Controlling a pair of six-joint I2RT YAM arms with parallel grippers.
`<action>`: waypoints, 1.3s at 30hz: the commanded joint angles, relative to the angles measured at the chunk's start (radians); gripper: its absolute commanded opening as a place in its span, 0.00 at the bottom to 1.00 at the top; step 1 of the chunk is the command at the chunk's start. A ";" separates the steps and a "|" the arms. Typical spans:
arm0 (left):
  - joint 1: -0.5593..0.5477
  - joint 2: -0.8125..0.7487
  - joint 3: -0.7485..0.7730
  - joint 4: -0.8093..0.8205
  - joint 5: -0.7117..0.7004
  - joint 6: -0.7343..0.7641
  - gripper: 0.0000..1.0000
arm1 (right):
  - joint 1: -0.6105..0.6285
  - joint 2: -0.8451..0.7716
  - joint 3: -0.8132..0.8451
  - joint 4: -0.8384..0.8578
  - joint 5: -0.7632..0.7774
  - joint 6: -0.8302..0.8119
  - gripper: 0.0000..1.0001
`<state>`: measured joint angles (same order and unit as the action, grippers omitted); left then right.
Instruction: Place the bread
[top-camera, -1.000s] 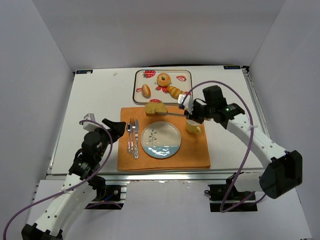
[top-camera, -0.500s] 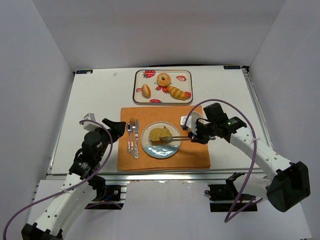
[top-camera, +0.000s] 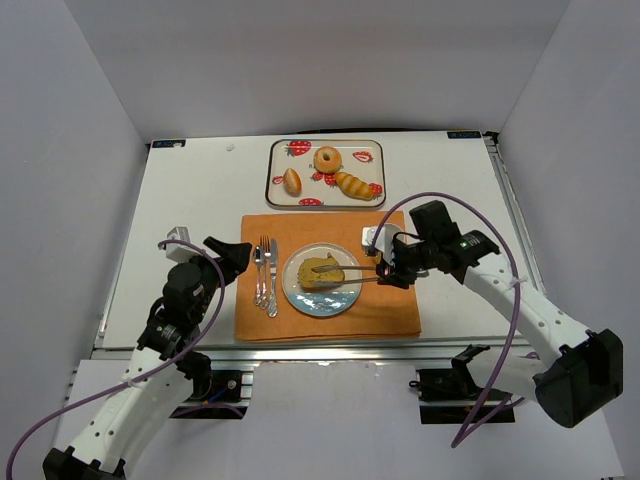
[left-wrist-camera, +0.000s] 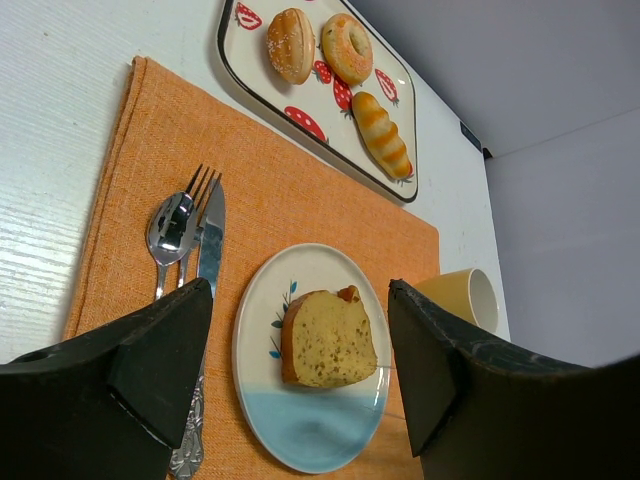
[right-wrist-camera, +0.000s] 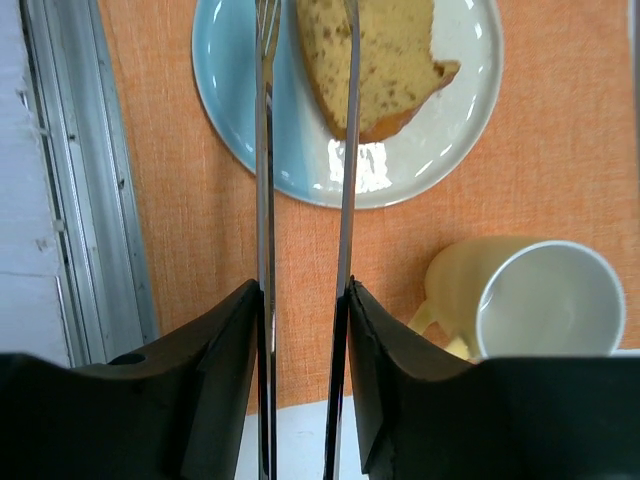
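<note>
The bread (top-camera: 318, 272), a tan slice with a brown crust, lies flat on the white and blue plate (top-camera: 322, 302). It also shows in the left wrist view as the bread (left-wrist-camera: 330, 340) on the plate (left-wrist-camera: 310, 430). My right gripper (top-camera: 386, 267) is part open, holding metal tongs (top-camera: 352, 273), whose arms reach left over the plate. In the right wrist view the tongs (right-wrist-camera: 263, 200) stand spread: one arm crosses the bread (right-wrist-camera: 385, 55), the other runs over the bare plate (right-wrist-camera: 235, 85). My left gripper (top-camera: 238, 255) stands open left of the cutlery, holding nothing.
An orange placemat (top-camera: 385, 305) lies under the plate. On it are a fork, spoon and knife (top-camera: 265, 275) to the left and a yellow mug (right-wrist-camera: 545, 300) to the right. A strawberry tray (top-camera: 325, 172) at the back holds a donut, a roll and a striped pastry.
My right gripper carried the bread in the tongs from beside the tray down onto the plate. The tongs have since spread apart. The left arm has not moved.
</note>
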<state>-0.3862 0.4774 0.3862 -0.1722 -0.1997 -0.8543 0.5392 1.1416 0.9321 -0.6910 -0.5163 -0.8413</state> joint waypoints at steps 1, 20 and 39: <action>0.004 -0.008 0.006 0.017 -0.004 0.001 0.80 | 0.005 -0.008 0.083 0.021 -0.060 0.056 0.44; 0.004 -0.040 0.019 -0.021 -0.020 -0.002 0.80 | 0.004 0.733 0.716 0.472 0.358 0.927 0.40; 0.004 -0.014 0.013 -0.018 -0.024 -0.008 0.80 | 0.004 0.897 0.784 0.499 0.351 0.956 0.50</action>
<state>-0.3862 0.4595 0.3862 -0.1829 -0.2142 -0.8585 0.5434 2.0247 1.6943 -0.2512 -0.1631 0.0982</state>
